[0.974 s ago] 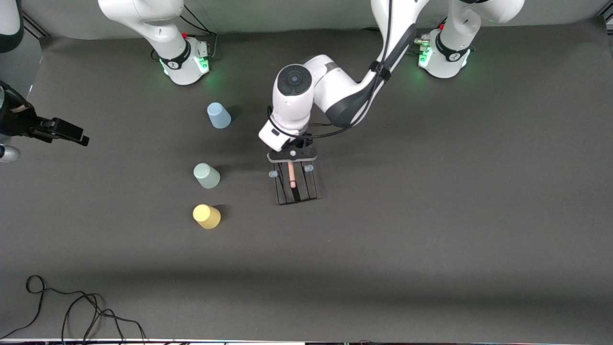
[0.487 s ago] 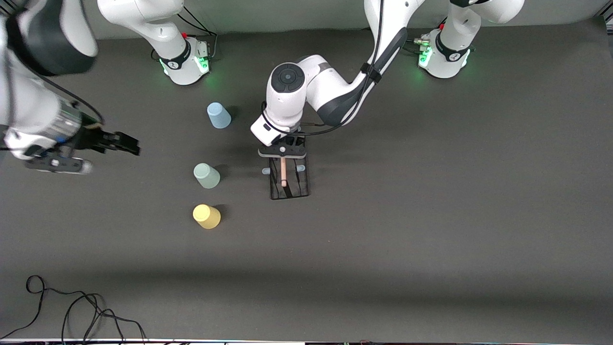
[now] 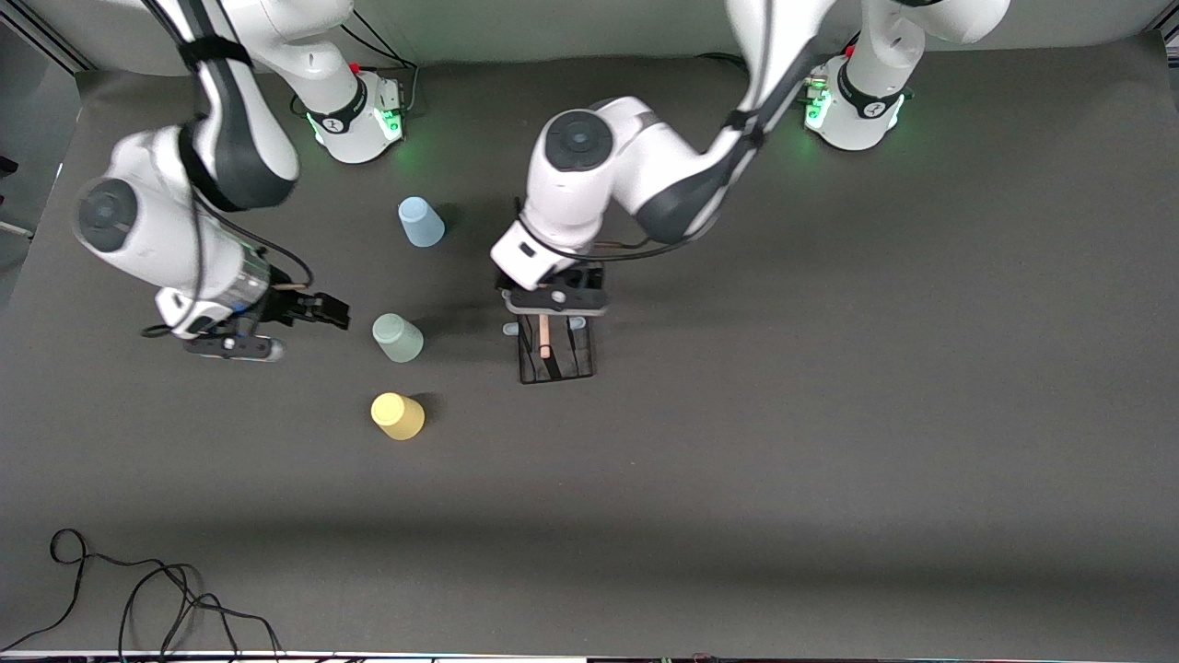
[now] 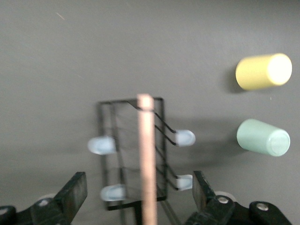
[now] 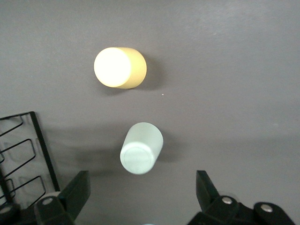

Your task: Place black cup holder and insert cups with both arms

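1. Now the right gripper [image 3: 318,311] is sweeping in from the table's edge, fingers spread, hovering just beside the green cup [image 3: 398,337]; a grasp looks to be coming.
2. Meanwhile the left gripper [image 3: 551,304] is letting go: its fingers are standing apart over the rack [image 3: 555,350], which is resting on the table mid-way between the arms, seemingly placed.
3. Rack: black wire, wooden rod [image 4: 146,154] upright, blue-tipped pegs [image 4: 185,138] sticking out sideways, all bare.
4. Blue cup [image 3: 421,222] and yellow cup [image 3: 398,415] are standing upside down, untouched.
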